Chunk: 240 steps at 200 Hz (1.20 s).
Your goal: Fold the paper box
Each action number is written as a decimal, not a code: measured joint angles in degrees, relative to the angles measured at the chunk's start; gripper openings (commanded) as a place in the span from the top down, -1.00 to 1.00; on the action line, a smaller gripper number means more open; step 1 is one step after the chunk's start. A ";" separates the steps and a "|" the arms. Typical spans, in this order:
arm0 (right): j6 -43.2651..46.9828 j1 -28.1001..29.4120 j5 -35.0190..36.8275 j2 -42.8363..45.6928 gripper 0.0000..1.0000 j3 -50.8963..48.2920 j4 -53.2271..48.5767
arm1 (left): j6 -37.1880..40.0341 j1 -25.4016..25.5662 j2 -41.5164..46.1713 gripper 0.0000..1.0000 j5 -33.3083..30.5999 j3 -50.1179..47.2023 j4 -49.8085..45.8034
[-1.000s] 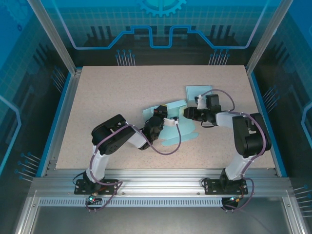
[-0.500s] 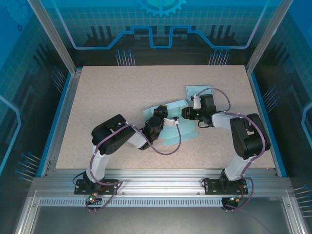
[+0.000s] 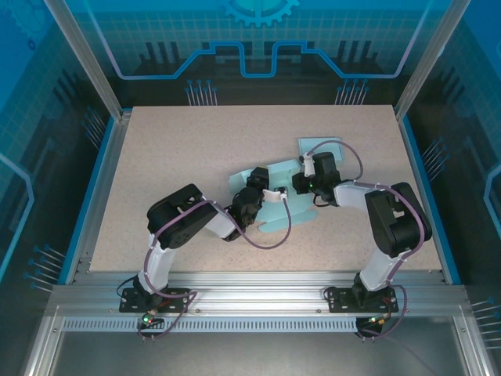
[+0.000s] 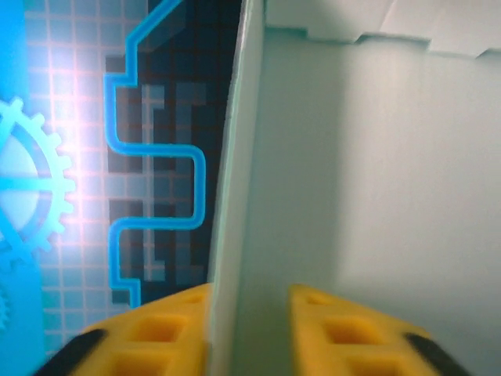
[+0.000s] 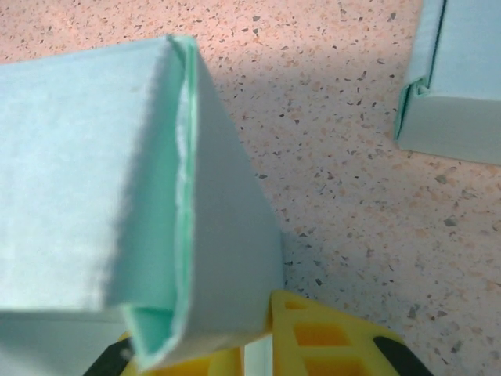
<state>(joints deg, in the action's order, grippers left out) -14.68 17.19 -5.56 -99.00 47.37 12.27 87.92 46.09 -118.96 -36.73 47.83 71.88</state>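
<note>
The paper box (image 3: 275,174) is a pale teal sheet with raised panels in the middle of the table. In the left wrist view one upright panel (image 4: 235,196) stands edge-on between my left gripper's (image 4: 249,304) yellow fingers (image 4: 156,333). The left finger rests against it and the right one stands off, so the jaws are open. From above, the left gripper (image 3: 272,196) sits at the sheet's left side. My right gripper (image 3: 300,182) reaches in from the right. It (image 5: 258,348) is shut on a folded double flap (image 5: 211,235) of the box.
A second teal box (image 3: 319,146), folded, lies on the speckled table (image 3: 180,157) just behind the right gripper; its corner (image 5: 454,94) is in the right wrist view. Blue enclosure walls and aluminium posts ring the table. Both arms crowd the centre.
My right gripper has slid left onto the box's right flap and shut on it. My left gripper's jaws have parted from shut; its arm has barely moved.
</note>
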 measured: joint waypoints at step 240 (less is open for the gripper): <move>6.82 9.27 19.89 9.03 1.00 1.66 -13.73 | -101.94 1.29 72.98 -0.98 -6.12 -17.38 -55.45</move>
<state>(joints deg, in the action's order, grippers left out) -7.86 26.46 14.33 -89.97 49.04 -1.45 -14.02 47.37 -45.98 -42.85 30.46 16.43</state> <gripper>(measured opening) 0.066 0.990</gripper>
